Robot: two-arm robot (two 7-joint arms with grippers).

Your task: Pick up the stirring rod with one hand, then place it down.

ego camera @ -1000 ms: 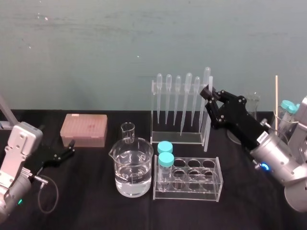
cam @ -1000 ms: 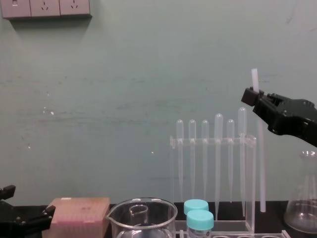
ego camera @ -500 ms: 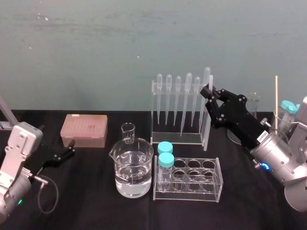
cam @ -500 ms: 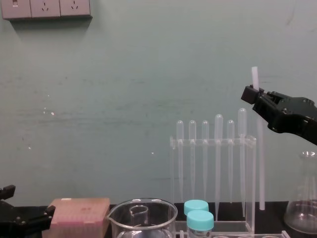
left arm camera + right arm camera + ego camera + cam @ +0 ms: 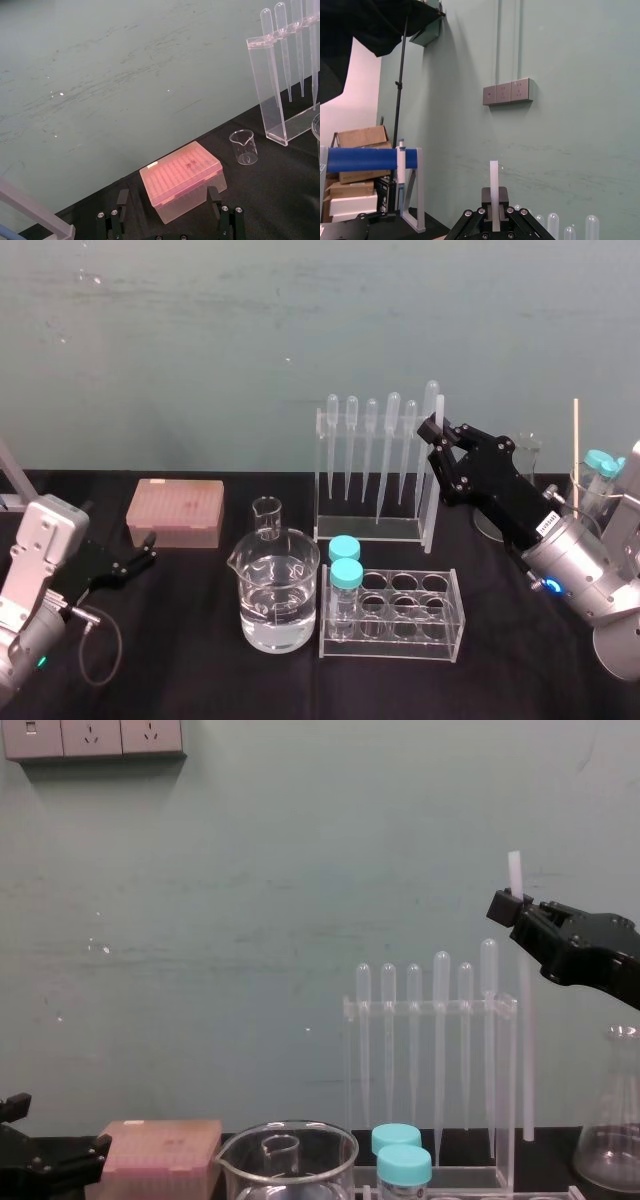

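Observation:
The stirring rod [image 5: 429,508] is a thin translucent white stick held upright just right of the pipette rack [image 5: 369,462]. My right gripper [image 5: 436,434] is shut on the rod near its top end. In the chest view the rod [image 5: 525,1040] hangs from the right gripper [image 5: 511,904] with its lower end just above the black table. The right wrist view shows the rod [image 5: 493,176] standing up between the pinched jaws of the right gripper [image 5: 493,216]. My left gripper [image 5: 146,554] rests parked low at the far left, open, near the pink tip box [image 5: 182,180].
A beaker of water [image 5: 277,592] and a small beaker [image 5: 266,515] stand left of centre. A clear tube rack [image 5: 396,616] with two blue-capped tubes sits in front. A glass flask [image 5: 610,1130] and a wooden stick [image 5: 577,450] are at the right.
The right gripper has lifted the stirring rod slightly; its lower end sits a little higher than before. The left arm has not moved.

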